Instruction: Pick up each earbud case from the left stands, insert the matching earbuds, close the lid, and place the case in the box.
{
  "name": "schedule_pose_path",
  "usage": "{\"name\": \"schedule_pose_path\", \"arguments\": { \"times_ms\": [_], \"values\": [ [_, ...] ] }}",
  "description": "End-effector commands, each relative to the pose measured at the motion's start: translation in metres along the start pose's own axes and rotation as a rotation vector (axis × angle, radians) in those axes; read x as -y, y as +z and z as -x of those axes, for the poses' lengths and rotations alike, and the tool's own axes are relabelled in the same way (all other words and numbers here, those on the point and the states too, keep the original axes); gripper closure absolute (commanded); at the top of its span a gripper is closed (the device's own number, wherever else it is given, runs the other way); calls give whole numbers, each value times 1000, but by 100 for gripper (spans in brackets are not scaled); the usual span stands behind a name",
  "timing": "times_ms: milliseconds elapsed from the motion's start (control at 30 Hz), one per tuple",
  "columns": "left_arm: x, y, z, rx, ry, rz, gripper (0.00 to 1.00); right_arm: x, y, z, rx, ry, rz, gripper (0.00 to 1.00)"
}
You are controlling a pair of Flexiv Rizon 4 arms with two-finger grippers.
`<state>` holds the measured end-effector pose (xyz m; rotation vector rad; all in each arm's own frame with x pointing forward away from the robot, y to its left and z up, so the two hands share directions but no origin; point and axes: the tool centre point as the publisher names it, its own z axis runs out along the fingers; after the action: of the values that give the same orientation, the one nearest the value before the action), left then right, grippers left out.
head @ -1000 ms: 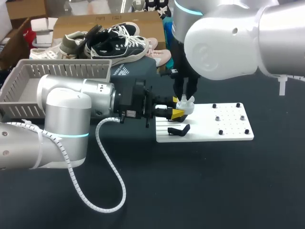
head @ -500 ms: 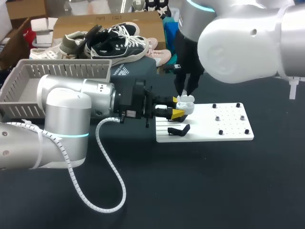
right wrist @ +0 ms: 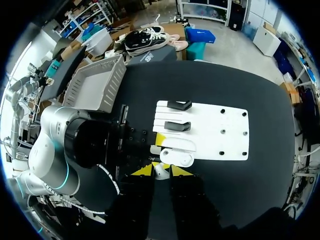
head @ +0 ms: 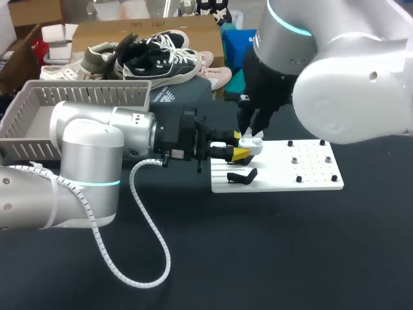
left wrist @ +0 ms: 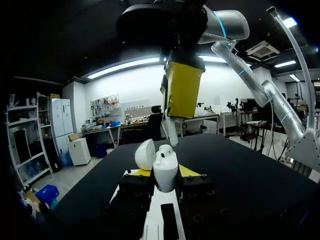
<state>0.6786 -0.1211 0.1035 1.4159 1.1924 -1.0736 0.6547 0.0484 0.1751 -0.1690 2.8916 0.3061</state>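
Note:
A white earbud case (head: 250,146) with its lid (left wrist: 146,154) hinged open is held at the near left corner of the white stand board (head: 303,169). My left gripper (head: 237,152) is shut on the case body (left wrist: 165,167) from both sides. My right gripper (head: 250,133) hangs just above the open case (right wrist: 179,159), pointing down at it. A small white earbud (right wrist: 160,172) is pinched between its yellow fingertips. A black stand (head: 242,175) sits on the board near the case; the right wrist view shows two black stands (right wrist: 178,126).
A grey slatted box (head: 71,106) stands at the back left behind my left arm. The board's right half carries several small black pegs (head: 299,179). Shoes and cartons (head: 158,58) lie along the table's far edge.
My right arm has swung to the right and its wrist has tilted, while its gripper stays just above the open case. The left arm and the case have not moved.

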Motion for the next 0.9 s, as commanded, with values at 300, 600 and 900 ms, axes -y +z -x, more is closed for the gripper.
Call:
{"name": "schedule_pose_path", "arguments": {
  "times_ms": [300,600,900],
  "values": [
    [2,0,0,1,2,6,100,2,0,-10,293,12,4,100],
    [2,0,0,1,2,6,100,3,3,-3,318,12,2,100],
    [2,0,0,1,2,6,100,-1,6,3,295,-12,-2,100]
  ]
}}
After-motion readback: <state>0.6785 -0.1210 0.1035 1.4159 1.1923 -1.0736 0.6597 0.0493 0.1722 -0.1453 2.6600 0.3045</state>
